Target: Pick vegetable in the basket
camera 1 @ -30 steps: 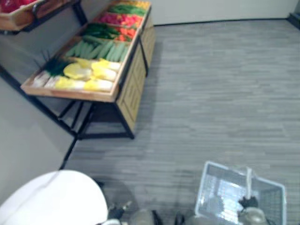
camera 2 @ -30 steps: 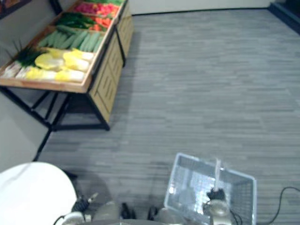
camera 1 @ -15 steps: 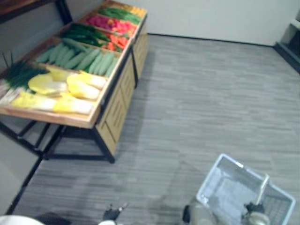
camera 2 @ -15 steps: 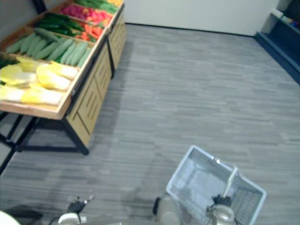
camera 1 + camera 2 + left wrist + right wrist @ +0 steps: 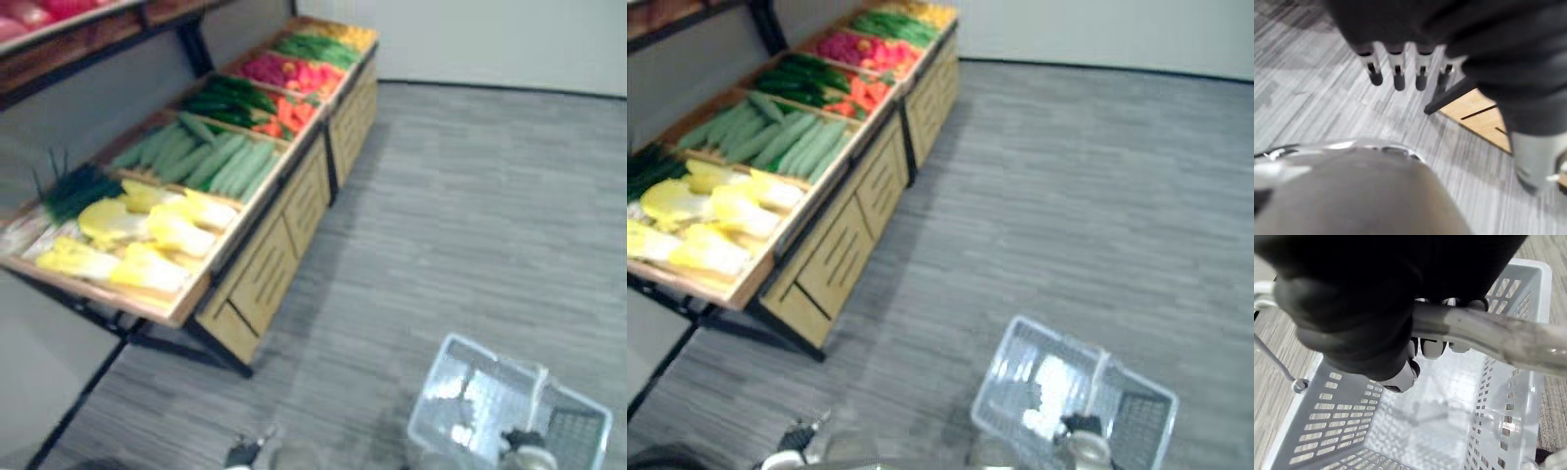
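A pale slotted plastic basket (image 5: 472, 394) hangs low at my right side over the grey floor, and I see nothing inside it (image 5: 1415, 416). My right hand (image 5: 1352, 308) is shut round the basket's handle (image 5: 1488, 330); in the left eye view the hand (image 5: 525, 446) sits at the basket's near rim. The vegetables lie on a wooden stand (image 5: 265, 274) ahead on my left: yellow cabbages (image 5: 147, 235) nearest, then pale green cucumbers (image 5: 216, 157), dark greens (image 5: 220, 98), and red and orange produce (image 5: 289, 73). My left hand (image 5: 1396, 73) hangs with straight fingers, holding nothing, near the stand's lower corner (image 5: 1479, 117).
An upper shelf (image 5: 69, 39) with red produce juts out above the stand's far left. The stand rests on black metal legs (image 5: 147, 338) that reach out onto the floor. Grey plank floor (image 5: 470, 215) stretches to a pale wall at the back.
The camera has swung, so the stand now shows nearer and more to the right, and the white round thing at lower left has left the view. My right hand still holds the basket.
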### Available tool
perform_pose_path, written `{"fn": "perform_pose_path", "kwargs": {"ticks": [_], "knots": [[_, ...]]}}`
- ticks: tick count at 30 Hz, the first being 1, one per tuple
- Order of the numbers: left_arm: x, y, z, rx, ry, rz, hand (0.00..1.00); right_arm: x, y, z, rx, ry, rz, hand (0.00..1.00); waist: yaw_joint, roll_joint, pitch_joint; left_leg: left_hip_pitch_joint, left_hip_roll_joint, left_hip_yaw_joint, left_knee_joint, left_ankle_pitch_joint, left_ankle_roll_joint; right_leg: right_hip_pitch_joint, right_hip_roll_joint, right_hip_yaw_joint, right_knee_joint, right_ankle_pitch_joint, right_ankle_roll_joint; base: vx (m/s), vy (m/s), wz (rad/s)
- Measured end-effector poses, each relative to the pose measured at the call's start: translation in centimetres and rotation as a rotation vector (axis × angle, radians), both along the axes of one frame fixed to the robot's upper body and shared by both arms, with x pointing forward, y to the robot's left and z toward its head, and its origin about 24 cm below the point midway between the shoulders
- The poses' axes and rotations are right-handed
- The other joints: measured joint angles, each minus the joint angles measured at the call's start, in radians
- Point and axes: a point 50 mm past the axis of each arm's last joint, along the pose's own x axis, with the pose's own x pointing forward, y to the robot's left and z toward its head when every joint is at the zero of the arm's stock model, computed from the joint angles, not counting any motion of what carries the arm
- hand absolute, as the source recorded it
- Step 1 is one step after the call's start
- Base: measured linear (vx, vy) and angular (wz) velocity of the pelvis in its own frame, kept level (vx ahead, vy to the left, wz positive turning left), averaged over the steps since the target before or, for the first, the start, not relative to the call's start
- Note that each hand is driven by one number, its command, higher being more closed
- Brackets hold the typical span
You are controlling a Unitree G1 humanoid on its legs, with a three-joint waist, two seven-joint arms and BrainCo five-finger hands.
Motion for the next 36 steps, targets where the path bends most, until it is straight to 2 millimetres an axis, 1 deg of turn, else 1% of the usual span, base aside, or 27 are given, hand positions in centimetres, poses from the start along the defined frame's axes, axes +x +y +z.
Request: {"fn": "perform_pose_path", "kwargs": {"ticks": [1, 3, 4, 5, 6, 7, 8, 10, 11, 12, 13, 15, 17, 19, 20, 21, 22, 24, 25, 26, 27, 28, 29, 30, 32, 33, 36], "knots": [[0.1, 0.1, 0.1, 0.002, -0.007, -0.001, 0.00, -0.1, -0.1, 0.0, -0.001, 0.004, -0.001, 1.00, 0.001, -0.002, 0.001, -0.031, -0.012, 0.033, -0.030, -0.009, 0.007, 0.019, -0.008, -0.010, -0.020, -0.001, 0.009, 0.35, 0.057, 0.44], [0.6, 0.4, 0.2, 0.011, -0.017, -0.006, 0.00, -0.3, -0.1, -0.1, 0.004, 0.018, -0.004, 1.00, 0.001, -0.027, 0.012, -0.089, -0.088, 0.222, -0.233, -0.023, 0.025, 0.088, -0.063, -0.068, -0.080, -0.005, 0.056, 0.40, 0.110, 0.66], [0.5, 0.3, 0.2, 0.010, -0.015, -0.008, 0.00, -0.6, -0.2, -0.2, 0.005, 0.032, -0.010, 1.00, -0.003, -0.028, 0.010, -0.089, -0.116, 0.365, -0.398, 0.021, 0.046, 0.126, -0.075, -0.111, -0.106, -0.012, 0.084, 0.41, 0.119, 0.80], [0.5, 0.2, 0.2, 0.008, -0.014, -0.008, 0.00, -0.8, -0.2, -0.3, 0.006, 0.040, -0.012, 1.00, -0.005, -0.024, 0.009, -0.087, -0.125, 0.436, -0.474, 0.068, 0.055, 0.143, -0.074, -0.132, -0.114, -0.022, 0.100, 0.45, 0.153, 1.05], [0.3, 0.2, 0.1, 0.004, -0.006, -0.014, 0.00, -1.2, 0.2, -0.6, 0.023, 0.059, -0.023, 1.00, -0.004, -0.030, 0.000, -0.067, -0.153, 0.542, -0.547, 0.061, 0.203, 0.176, -0.069, -0.174, -0.115, -0.046, 0.137, 0.38, 0.133, 1.03], [0.4, 0.4, 0.1, 0.009, -0.005, -0.020, 0.00, -1.3, 0.4, -0.7, 0.032, 0.061, -0.030, 1.00, -0.008, -0.032, -0.008, -0.065, -0.181, 0.535, -0.566, 0.034, 0.245, 0.180, -0.075, -0.198, -0.109, -0.049, 0.141, 0.48, 0.154, 1.32], [0.5, 0.6, 0.2, 0.010, -0.009, -0.021, 0.00, -1.4, 0.8, -0.9, 0.042, 0.065, -0.034, 1.00, -0.003, -0.054, -0.009, -0.069, -0.227, 0.509, -0.590, -0.001, 0.267, 0.169, -0.100, -0.210, -0.053, -0.049, 0.141, 0.50, 0.156, 1.16], [0.1, 0.9, 0.1, 0.012, 0.010, -0.023, 0.00, -1.0, 0.6, -0.8, 0.046, 0.048, -0.057, 1.00, 0.016, -0.077, -0.011, -0.042, -0.287, 0.458, -0.616, -0.027, 0.268, 0.114, -0.171, -0.175, 0.171, -0.039, 0.151, 0.55, 0.206, 1.01], [-0.2, 1.0, 0.0, 0.013, 0.027, -0.025, 0.00, -1.0, 0.4, -0.7, 0.041, 0.040, -0.066, 1.00, 0.015, -0.085, -0.011, -0.013, -0.320, 0.414, -0.623, -0.042, 0.263, 0.086, -0.205, -0.140, 0.330, 0.000, 0.169, 0.51, 0.179, 1.23], [-0.4, 1.1, -0.1, 0.013, 0.038, -0.033, 0.00, -1.1, 0.2, -0.6, 0.038, 0.034, -0.079, 1.00, 0.007, -0.090, -0.010, 0.035, -0.344, 0.355, -0.626, -0.060, 0.258, 0.040, -0.219, -0.081, 0.544, 0.020, 0.190, 0.52, 0.106, 1.51], [-0.5, 1.0, -0.1, 0.010, 0.046, -0.039, 0.00, -1.0, 0.1, -0.5, 0.036, 0.024, -0.080, 1.00, 0.006, -0.088, -0.009, 0.090, -0.354, 0.303, -0.635, -0.067, 0.254, -0.020, -0.216, -0.028, 0.729, 0.021, 0.188, 0.51, 0.063, 1.36], [-0.7, 0.8, -0.2, 0.007, 0.059, -0.054, 0.00, -0.6, 0.0, -0.3, 0.025, -0.005, -0.080, 1.00, 0.002, -0.074, -0.010, 0.159, -0.358, 0.244, -0.673, -0.066, 0.252, -0.091, -0.210, -0.019, 0.861, 0.008, 0.162, 0.36, -0.026, 1.08], [-0.5, 0.8, -0.2, 0.008, 0.056, -0.061, 0.00, 0.0, -0.4, 0.2, 0.003, -0.048, -0.071, 1.00, -0.011, -0.061, -0.018, 0.225, -0.362, 0.146, -0.746, -0.045, 0.217, -0.188, -0.213, -0.025, 0.861, -0.017, 0.124, 0.34, -0.095, 1.38], [0.2, 1.1, 0.1, 0.021, 0.031, -0.065, 0.00, -0.1, -0.4, 0.2, 0.003, -0.054, -0.083, 1.00, -0.012, -0.065, -0.017, 0.271, -0.360, 0.030, -0.794, -0.020, 0.181, -0.251, -0.224, -0.018, 0.689, -0.035, 0.094, 0.28, -0.200, 1.54], [0.3, 1.1, 0.2, 0.022, 0.028, -0.066, 0.00, -0.2, -0.4, 0.2, 0.006, -0.051, -0.085, 1.00, -0.010, -0.070, -0.017, 0.279, -0.358, 0.003, -0.802, -0.015, 0.171, -0.258, -0.223, -0.009, 0.621, -0.037, 0.091, 0.28, -0.297, 1.40], [0.6, 1.1, 0.2, 0.026, 0.021, -0.071, 0.00, -0.2, -0.2, 0.1, 0.018, -0.054, -0.092, 1.00, -0.009, -0.079, -0.024, 0.276, -0.353, -0.048, -0.814, -0.005, 0.154, -0.261, -0.213, 0.025, 0.455, -0.034, 0.095, 0.22, -0.276, 1.12], [0.7, 1.4, 0.3, 0.032, 0.019, -0.074, 0.00, -0.1, 0.0, 0.0, 0.027, -0.059, -0.097, 1.00, -0.007, -0.082, -0.025, 0.273, -0.352, -0.079, -0.820, 0.001, 0.143, -0.262, -0.205, 0.053, 0.369, -0.030, 0.098, 0.20, -0.312, 1.39], [1.4, 1.6, 0.5, 0.042, 0.005, -0.083, 0.00, 0.2, 0.8, -0.2, 0.052, -0.066, -0.105, 1.00, -0.005, -0.099, -0.025, 0.260, -0.338, -0.182, -0.835, 0.019, 0.094, -0.268, -0.187, 0.207, 0.120, 0.029, 0.089, 0.22, -0.403, 1.35], [1.4, 1.7, 0.5, 0.044, 0.005, -0.083, 0.00, 0.3, 1.0, -0.2, 0.058, -0.070, -0.109, 1.00, -0.004, -0.103, -0.027, 0.254, -0.333, -0.207, -0.832, 0.016, 0.075, -0.266, -0.187, 0.239, 0.082, 0.056, 0.084, 0.21, -0.504, 1.17], [1.3, 2.2, 0.6, 0.059, 0.009, -0.082, 0.00, 0.3, 1.4, -0.4, 0.076, -0.070, -0.114, 1.00, -0.001, -0.122, -0.030, 0.250, -0.323, -0.250, -0.832, 0.014, 0.040, -0.260, -0.190, 0.305, 0.041, 0.121, 0.071, 0.15, -0.573, 1.09], [1.2, 3.4, 0.9, 0.087, 0.012, -0.077, 0.00, 0.2, 2.3, -0.8, 0.103, -0.059, -0.116, 1.00, -0.003, -0.143, -0.027, 0.242, -0.306, -0.292, -0.828, -0.002, -0.009, -0.244, -0.182, 0.339, 0.046, 0.131, 0.148, 0.13, -0.595, 1.03], [1.2, 3.4, 0.9, 0.086, 0.011, -0.070, 0.00, 0.2, 2.4, -0.9, 0.107, -0.054, -0.119, 1.00, -0.002, -0.130, -0.027, 0.240, -0.277, -0.309, -0.830, -0.004, -0.031, -0.244, -0.158, 0.320, 0.066, 0.108, 0.147, 0.10, -0.585, 0.87], [1.1, 3.0, 0.8, 0.074, 0.013, -0.067, 0.00, 0.2, 2.2, -0.8, 0.106, -0.057, -0.126, 1.00, -0.001, -0.105, -0.028, 0.237, -0.220, -0.310, -0.840, 0.006, -0.072, -0.247, -0.115, 0.278, 0.091, 0.080, 0.125, 0.10, -0.498, 0.63], [0.9, 3.0, 0.7, 0.070, 0.017, -0.058, 0.00, 0.2, 1.9, -0.7, 0.100, -0.058, -0.121, 1.00, -0.004, -0.083, -0.026, 0.249, -0.170, -0.311, -0.869, 0.030, -0.098, -0.248, -0.081, 0.243, 0.121, 0.051, 0.101, 0.10, -0.455, 0.54], [0.4, 3.7, 0.8, 0.073, 0.015, 0.001, 0.00, 0.0, 1.8, -0.8, 0.105, -0.052, -0.127, 1.00, -0.006, -0.069, -0.027, 0.278, -0.127, -0.303, -0.927, 0.082, -0.133, -0.248, -0.043, 0.213, 0.156, 0.018, 0.069, 0.10, -0.351, 0.35], [0.1, 4.3, 0.9, 0.064, 0.000, 0.079, 0.00, -0.1, 1.7, -0.8, 0.108, -0.048, -0.135, 1.00, -0.005, -0.059, -0.031, 0.286, -0.105, -0.285, -0.942, 0.105, -0.138, -0.250, -0.022, 0.202, 0.167, 0.006, 0.051, 0.10, -0.338, 0.17], [-0.1, 5.6, 1.2, 0.060, -0.035, 0.213, 0.00, -0.3, 2.0, -1.0, 0.115, -0.038, -0.130, 1.00, -0.012, -0.065, -0.033, 0.252, -0.089, -0.256, -0.918, 0.164, -0.128, -0.244, -0.014, 0.167, 0.160, -0.003, 0.032, 0.04, -0.221, 0.22]]}}
